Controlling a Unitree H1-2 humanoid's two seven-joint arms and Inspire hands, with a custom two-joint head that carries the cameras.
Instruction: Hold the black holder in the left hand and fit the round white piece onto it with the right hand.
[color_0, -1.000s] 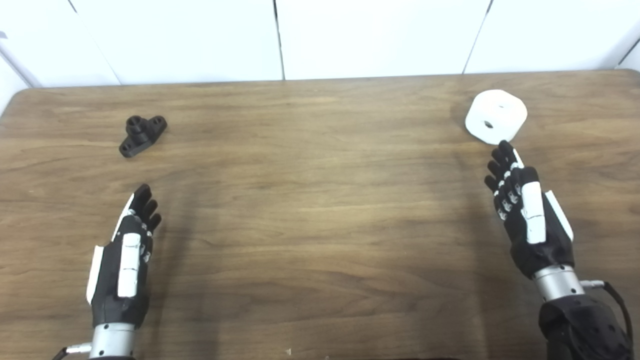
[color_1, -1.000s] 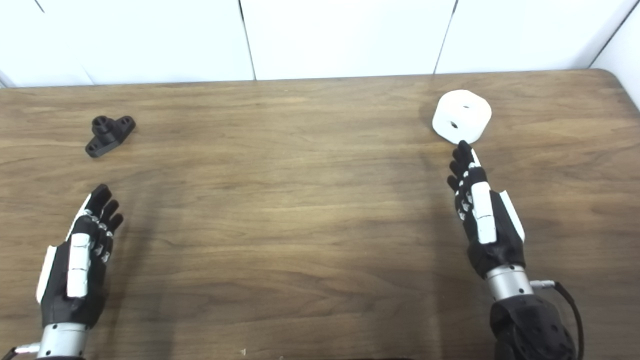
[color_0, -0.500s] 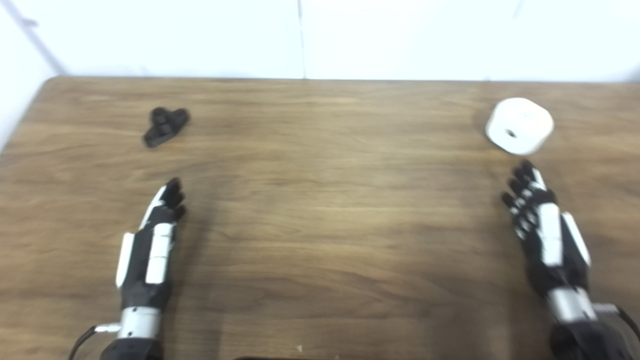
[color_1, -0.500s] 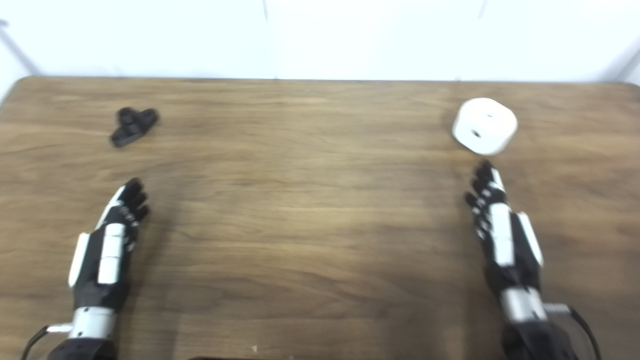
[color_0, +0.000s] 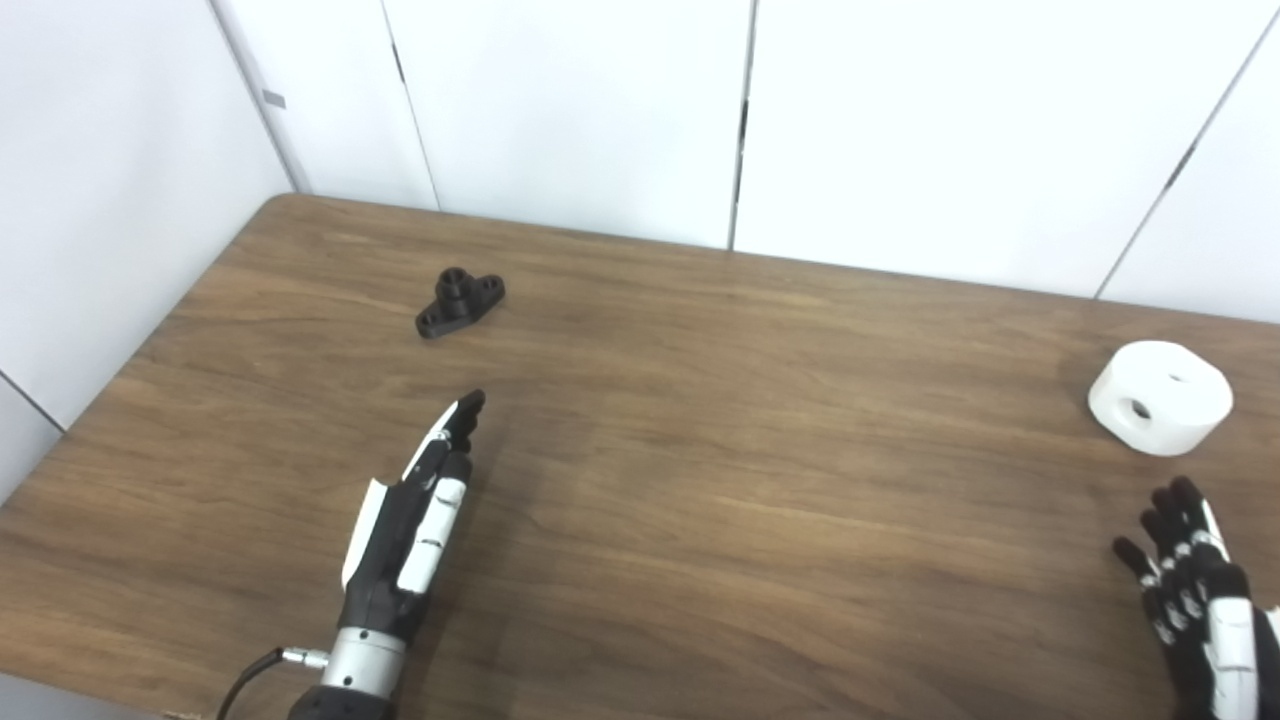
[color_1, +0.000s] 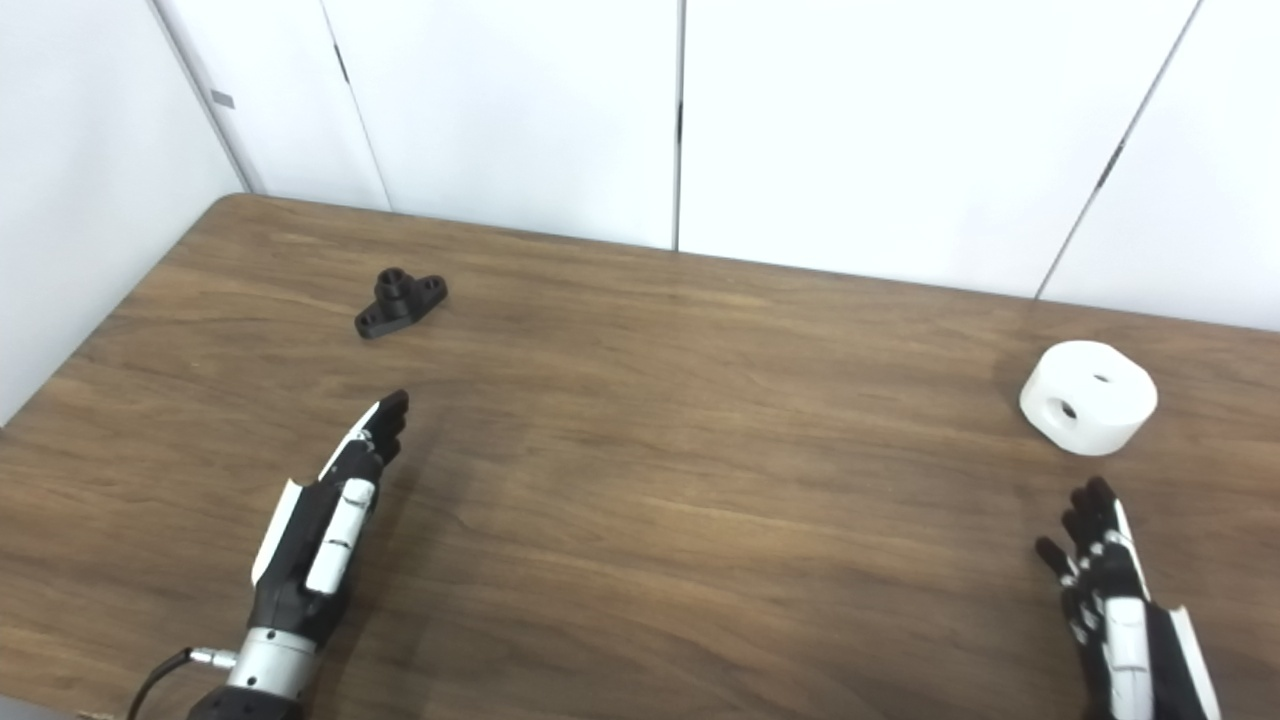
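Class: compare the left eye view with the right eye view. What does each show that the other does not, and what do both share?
Only the left eye view shows more wall on the left.

Only the right eye view shows more of the right hand and more table beyond the round white piece.

Both show the black holder lying untouched on the table, and the left hand open, holding nothing.

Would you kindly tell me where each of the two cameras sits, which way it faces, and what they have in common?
Left eye view: on the head, looking down across the wooden table; left hand shows, right hand is cut at the corner.
Right eye view: beside it, same direction; the right hand shows more fully.
Shared: black holder far left, round white piece far right, both hands open, white wall panels behind.
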